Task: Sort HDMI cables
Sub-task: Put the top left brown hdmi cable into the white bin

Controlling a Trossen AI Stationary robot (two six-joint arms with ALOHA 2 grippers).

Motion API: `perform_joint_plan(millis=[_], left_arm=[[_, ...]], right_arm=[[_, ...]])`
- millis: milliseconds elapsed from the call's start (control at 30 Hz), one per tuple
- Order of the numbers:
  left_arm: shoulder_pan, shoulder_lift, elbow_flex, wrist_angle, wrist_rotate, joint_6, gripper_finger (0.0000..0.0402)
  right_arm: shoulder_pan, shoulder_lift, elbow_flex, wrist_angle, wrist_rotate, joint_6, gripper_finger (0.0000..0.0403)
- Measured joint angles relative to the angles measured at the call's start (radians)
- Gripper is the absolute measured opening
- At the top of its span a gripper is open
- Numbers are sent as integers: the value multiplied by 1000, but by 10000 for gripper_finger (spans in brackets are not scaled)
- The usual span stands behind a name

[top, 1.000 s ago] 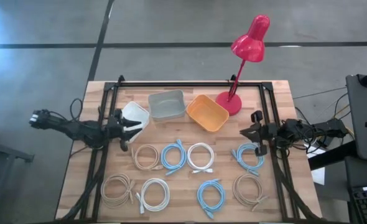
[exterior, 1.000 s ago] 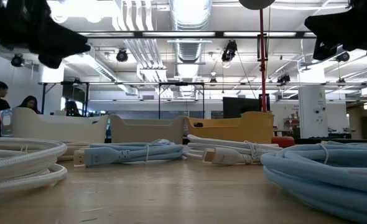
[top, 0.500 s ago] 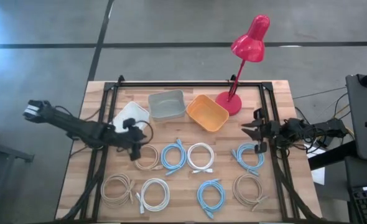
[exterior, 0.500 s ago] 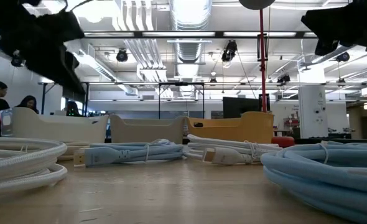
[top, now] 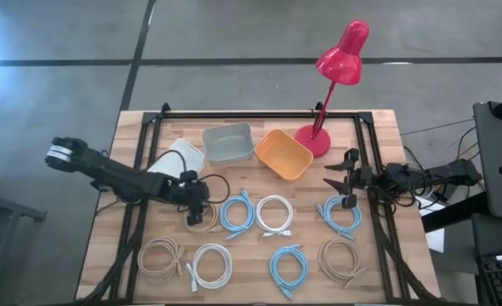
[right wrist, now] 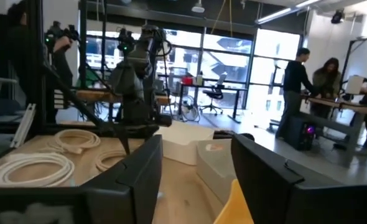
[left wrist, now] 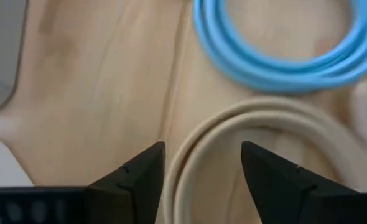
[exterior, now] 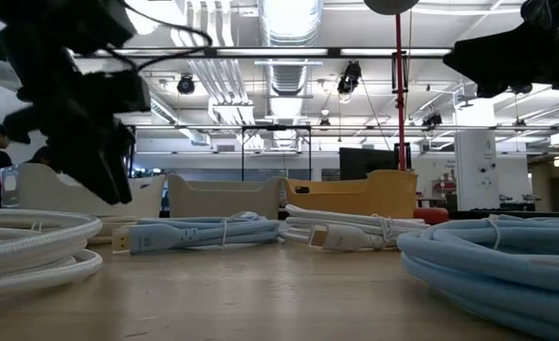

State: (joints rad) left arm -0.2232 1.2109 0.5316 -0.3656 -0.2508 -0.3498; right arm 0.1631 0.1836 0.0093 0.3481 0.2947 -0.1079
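Several coiled HDMI cables lie flat on the wooden table [top: 106, 221]: tan [top: 202, 214], light blue [top: 237, 212] and white [top: 274, 214] in one row, and another light blue coil [top: 340, 214] to the right. More coils lie nearer the front edge. My left gripper [top: 195, 202] hovers open over the tan coil. In the left wrist view its fingers [left wrist: 134, 183] stand on either side of that coil's rim [left wrist: 202, 149], and I see no touch. My right gripper [top: 337, 180] is open, just beyond the right light blue coil, and holds nothing.
A white bin [top: 179, 157], a grey bin [top: 228, 143] and an orange bin [top: 283, 154] stand in a row at the back. A red desk lamp [top: 332, 76] stands at the back right. Black frame rails [top: 140, 170] run along both sides. People stand in the room beyond the table.
My left gripper has swung from beside the white bin toward the table's right and near edges, and has come down over the tan coil. My right gripper has opened and edged slightly toward the table's left. No cable has moved.
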Motion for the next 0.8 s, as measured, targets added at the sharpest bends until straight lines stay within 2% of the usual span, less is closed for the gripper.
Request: perform_joint_plan(millis=[233, 367, 467, 700, 800], left_arm=[[46, 111, -1, 31, 23, 63, 217], [54, 154, 2, 54, 45, 113, 202], [54, 166, 2, 62, 55, 118, 167], [53, 162, 33, 65, 72, 67, 30], [54, 161, 65, 77, -3, 51, 25]], right_arm=[[0, 0, 0, 2, -3, -3, 196], [0, 2, 0, 0, -3, -1, 196], [0, 2, 0, 0, -3, -4, 196], [0, 4, 0, -1, -4, -4, 196], [0, 9, 0, 0, -4, -4, 196]])
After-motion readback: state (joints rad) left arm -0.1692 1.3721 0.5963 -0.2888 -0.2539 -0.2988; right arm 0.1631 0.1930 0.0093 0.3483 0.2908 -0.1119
